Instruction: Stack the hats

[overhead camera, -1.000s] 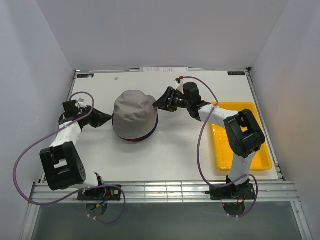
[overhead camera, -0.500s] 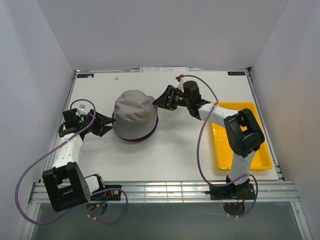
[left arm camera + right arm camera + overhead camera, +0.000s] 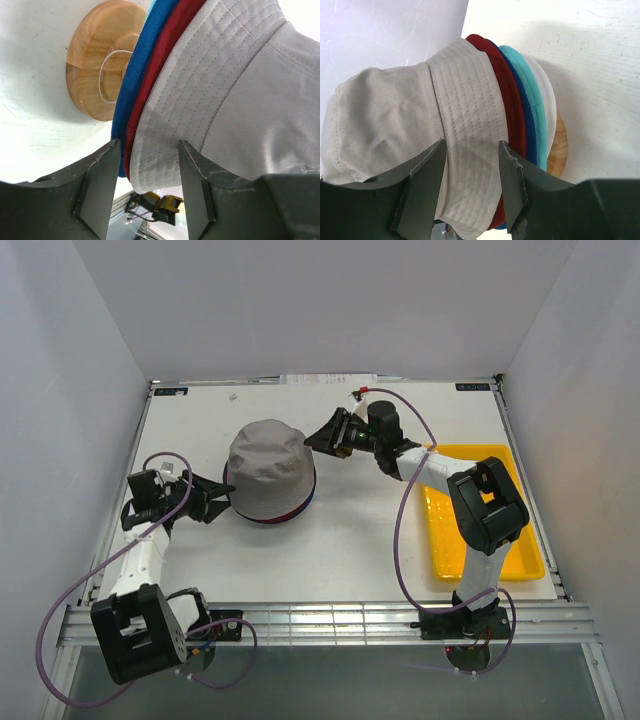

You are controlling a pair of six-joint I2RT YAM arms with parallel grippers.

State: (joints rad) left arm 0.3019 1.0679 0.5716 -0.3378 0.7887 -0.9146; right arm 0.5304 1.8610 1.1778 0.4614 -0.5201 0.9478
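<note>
The hats sit in one stack on the wooden stand (image 3: 95,65). The grey hat (image 3: 268,465) is on top. Under it show the brims of the dark red hat (image 3: 513,128), navy blue hat (image 3: 528,128), teal hat (image 3: 540,128) and white hat (image 3: 551,128). My left gripper (image 3: 215,498) is open at the stack's lower left. In the left wrist view the grey brim (image 3: 165,150) hangs between its open jaws. My right gripper (image 3: 315,440) is open at the stack's upper right, with the grey brim (image 3: 470,150) between its jaws.
A flat yellow tray (image 3: 525,550) lies at the right side of the table, partly under my right arm. White walls close in the table on the left, back and right. The stand's round wooden base (image 3: 560,150) shows under the brims.
My left arm has swung toward the near edge, and its gripper now points at the stack's lower left. The right gripper has barely moved. The hats have not moved.
</note>
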